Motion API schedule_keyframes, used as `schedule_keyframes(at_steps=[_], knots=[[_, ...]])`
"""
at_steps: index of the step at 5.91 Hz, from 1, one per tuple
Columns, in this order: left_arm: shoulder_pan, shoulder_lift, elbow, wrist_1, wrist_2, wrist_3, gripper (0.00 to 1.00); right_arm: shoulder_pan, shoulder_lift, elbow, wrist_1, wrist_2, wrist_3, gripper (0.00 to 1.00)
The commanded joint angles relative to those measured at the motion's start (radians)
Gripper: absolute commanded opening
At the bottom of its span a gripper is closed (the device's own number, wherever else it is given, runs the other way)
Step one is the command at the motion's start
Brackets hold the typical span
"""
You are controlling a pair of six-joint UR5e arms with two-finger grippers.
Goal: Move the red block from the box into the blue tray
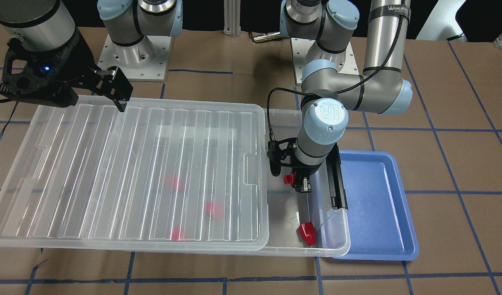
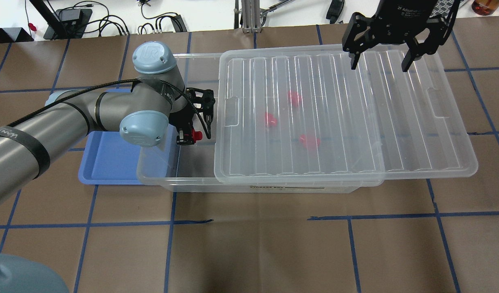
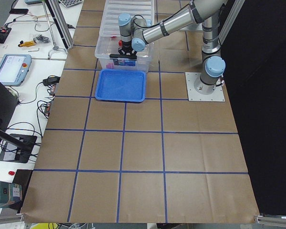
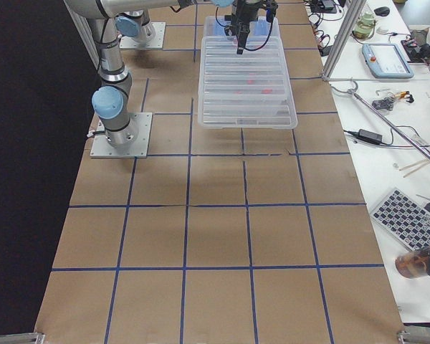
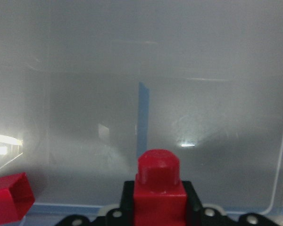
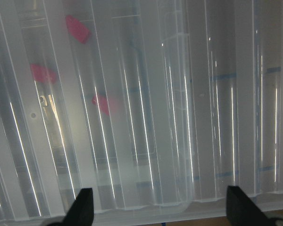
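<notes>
My left gripper (image 1: 295,182) is shut on a red block (image 1: 289,178) and holds it inside the uncovered end of the clear box (image 1: 335,245), above its floor. The left wrist view shows that block (image 5: 159,182) between the fingers. A second red block (image 1: 307,233) lies on the box floor near the front corner. Three more red blocks (image 2: 294,98) show blurred under the ribbed lid (image 2: 339,118). The blue tray (image 1: 378,205) lies beside the box, partly under its end, and holds nothing. My right gripper (image 2: 379,61) is open and empty above the lid's far edge.
The lid is slid sideways and overhangs the box on my right. A black latch bar (image 1: 337,180) lies along the box end next to the tray. The left forearm hangs over the tray. Brown paper with blue tape lines covers the table (image 2: 253,244).
</notes>
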State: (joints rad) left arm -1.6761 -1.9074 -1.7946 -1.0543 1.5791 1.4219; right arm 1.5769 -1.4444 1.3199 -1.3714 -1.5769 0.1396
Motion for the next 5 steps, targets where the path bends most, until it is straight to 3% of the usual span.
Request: schedule_keyframes(at_steps=[1, 3, 5], knots=[[-0.008, 0.065, 0.136, -0.24, -0.005, -0.009, 0.04, 0.0, 0.001, 0.001, 0.0, 0.0, 0.0, 1.0], [-0.013, 0.103, 0.243, -0.384, -0.005, -0.035, 0.04, 0.0, 0.001, -0.001, 0.0, 0.002, 0.0, 1.0], [0.027, 0.131, 0.247, -0.417, -0.005, -0.021, 0.04, 0.0, -0.001, -0.001, 0.0, 0.002, 0.0, 1.0]])
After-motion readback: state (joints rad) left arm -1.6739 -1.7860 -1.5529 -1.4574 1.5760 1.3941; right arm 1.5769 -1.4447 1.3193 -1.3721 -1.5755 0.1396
